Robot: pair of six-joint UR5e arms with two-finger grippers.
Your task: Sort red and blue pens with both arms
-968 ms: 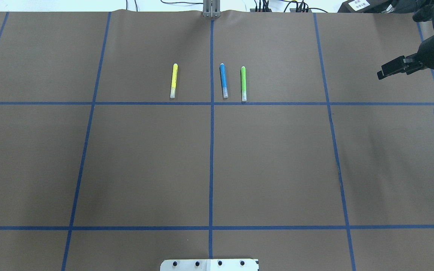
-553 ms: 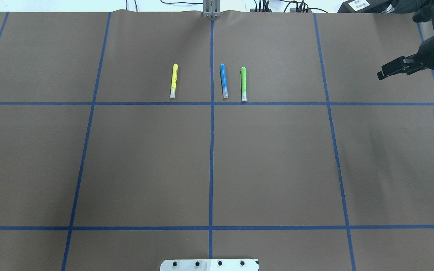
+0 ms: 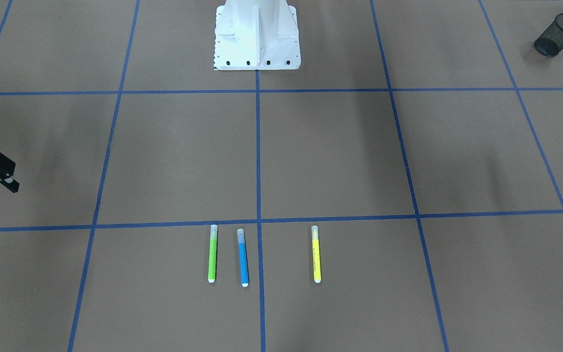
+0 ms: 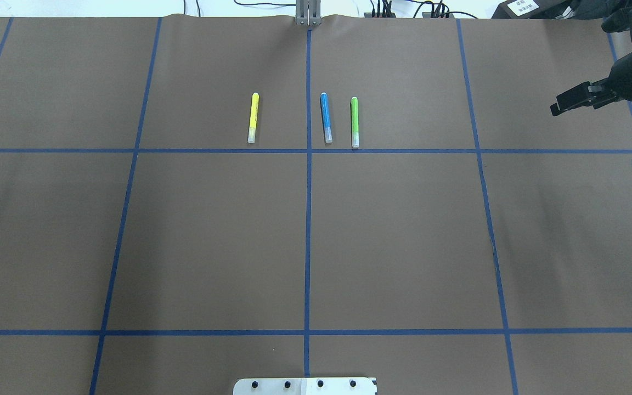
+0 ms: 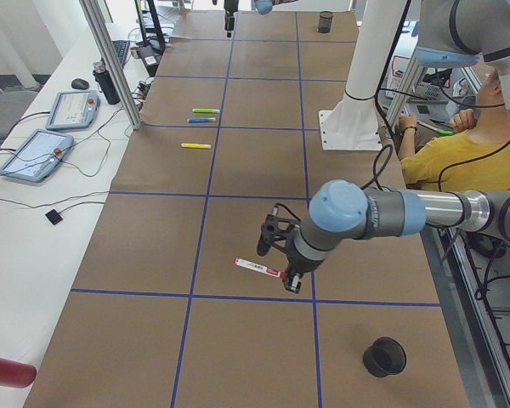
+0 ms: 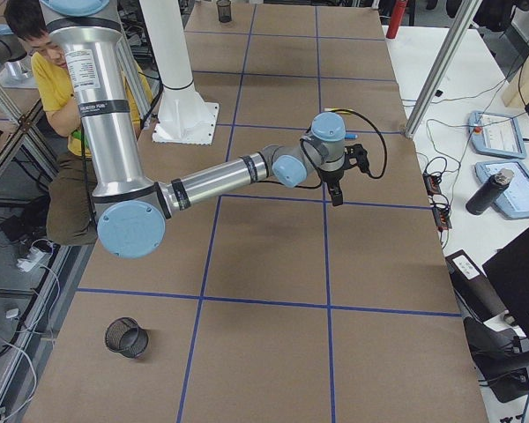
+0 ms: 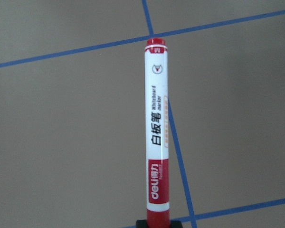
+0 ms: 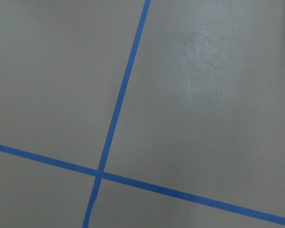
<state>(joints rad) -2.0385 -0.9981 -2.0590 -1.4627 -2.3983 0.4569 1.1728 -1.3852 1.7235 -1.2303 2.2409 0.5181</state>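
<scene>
Brown paper-covered table (image 4: pixel 212 236), blue tape grid (image 4: pixel 308 219)

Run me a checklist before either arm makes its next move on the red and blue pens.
1. Red marker lying flat on the table: not ok; it is held up in the air.
2. Left gripper shut on the red marker: ok; it holds it by one end.
3. Blue marker free to grasp, apart from the green marker: ok.
4. Right gripper lined up over the blue marker: not ok; it hangs far off to the side.
5. Mesh cup upright near the left arm: ok.
</scene>
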